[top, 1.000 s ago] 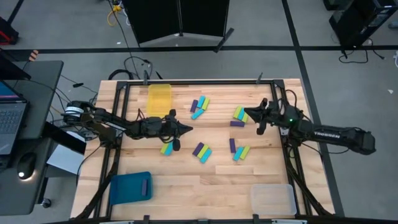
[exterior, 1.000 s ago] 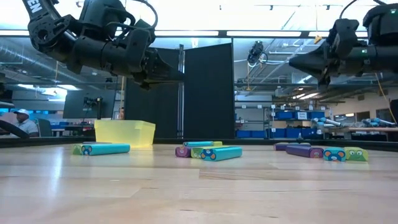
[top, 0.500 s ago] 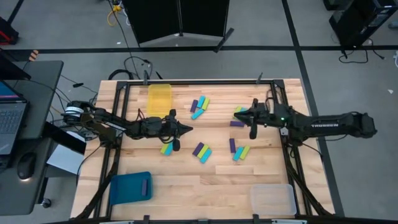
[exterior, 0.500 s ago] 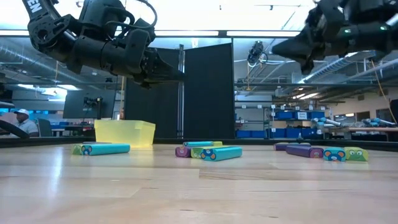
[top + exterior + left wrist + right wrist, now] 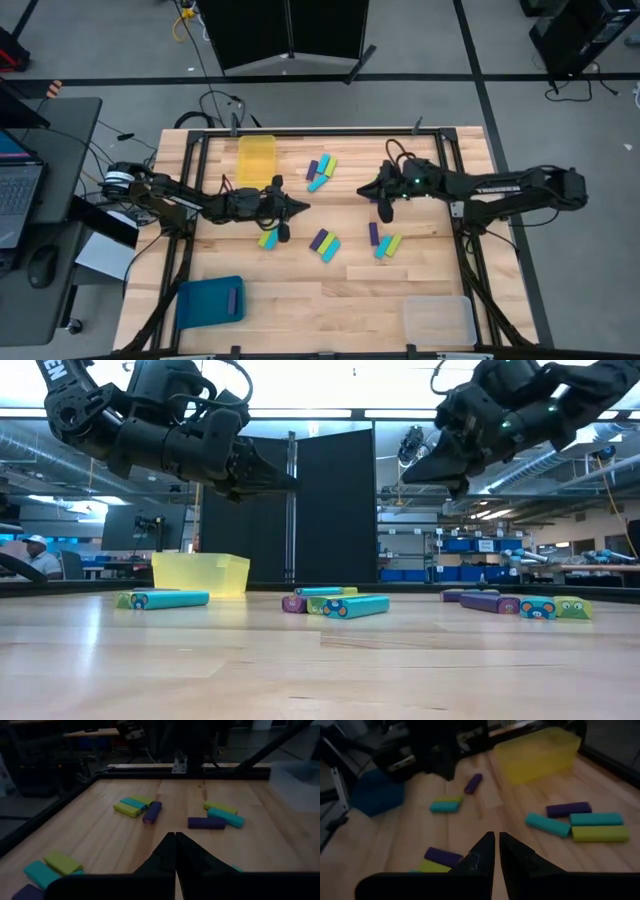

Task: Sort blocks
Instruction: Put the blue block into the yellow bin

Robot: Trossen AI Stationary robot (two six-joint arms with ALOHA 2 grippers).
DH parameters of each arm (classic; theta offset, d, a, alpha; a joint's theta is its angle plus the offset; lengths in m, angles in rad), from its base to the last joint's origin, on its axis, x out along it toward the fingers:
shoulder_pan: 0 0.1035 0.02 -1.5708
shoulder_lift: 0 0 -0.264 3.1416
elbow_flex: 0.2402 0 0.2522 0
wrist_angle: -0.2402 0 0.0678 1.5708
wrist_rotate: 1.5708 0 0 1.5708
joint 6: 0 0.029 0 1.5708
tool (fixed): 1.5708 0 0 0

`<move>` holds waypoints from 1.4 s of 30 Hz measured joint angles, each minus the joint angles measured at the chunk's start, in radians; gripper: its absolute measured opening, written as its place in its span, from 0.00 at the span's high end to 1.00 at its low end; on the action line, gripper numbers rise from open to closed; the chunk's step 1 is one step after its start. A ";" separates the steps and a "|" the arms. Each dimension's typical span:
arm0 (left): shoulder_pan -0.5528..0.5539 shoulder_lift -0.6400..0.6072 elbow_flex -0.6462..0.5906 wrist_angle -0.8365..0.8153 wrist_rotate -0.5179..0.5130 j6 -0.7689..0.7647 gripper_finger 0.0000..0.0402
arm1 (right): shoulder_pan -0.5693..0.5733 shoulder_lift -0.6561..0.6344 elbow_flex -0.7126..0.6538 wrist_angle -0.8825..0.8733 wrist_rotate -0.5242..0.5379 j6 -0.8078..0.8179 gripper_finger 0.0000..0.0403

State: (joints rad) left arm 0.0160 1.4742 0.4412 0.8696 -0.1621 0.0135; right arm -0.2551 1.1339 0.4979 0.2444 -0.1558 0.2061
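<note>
**Both grippers empty above the scattered blocks as sorting waits on the next pick**

Our right gripper (image 5: pixel 364 187) hangs in the air over the middle of the table, its two fingers drawn almost together with only a thin slit between them and nothing held, as its own wrist view shows. Our left gripper (image 5: pixel 303 207) hovers just left of centre, fingers pressed tight together, also carrying nothing.

Below them the blocks (image 5: pixel 321 172) lie in loose clusters on the wooden table (image 5: pixel 330 300): one group near the far edge beside the yellow tray (image 5: pixel 256 156), a pair (image 5: pixel 268 239) under the left arm, another group (image 5: pixel 325 243) at centre, and more (image 5: pixel 383 243) beneath the right arm. A blue tray (image 5: pixel 205 303) at the near left already seems to hold one purple block; a clear tray (image 5: pixel 438 320) sits at the near right.

We judge this an approach step, between picks. The next move calls for spreading the fingers, lining them across a single block's narrow sides, and descending without nudging its touching neighbours.
</note>
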 joint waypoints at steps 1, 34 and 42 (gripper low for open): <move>0.004 0.000 0.000 0.000 0.000 0.004 0.98 | -0.003 0.017 0.006 -0.001 0.000 -0.009 0.90; 0.127 0.000 0.000 -0.006 0.025 0.031 0.98 | -0.043 0.092 0.025 -0.052 0.088 -0.170 0.66; 0.126 0.000 0.000 -0.038 0.056 0.036 0.98 | -0.035 0.092 0.043 -0.059 0.018 -0.196 0.66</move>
State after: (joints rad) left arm 0.1425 1.4742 0.4412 0.8312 -0.1059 0.0497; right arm -0.2899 1.2255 0.5407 0.1856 -0.1376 0.0101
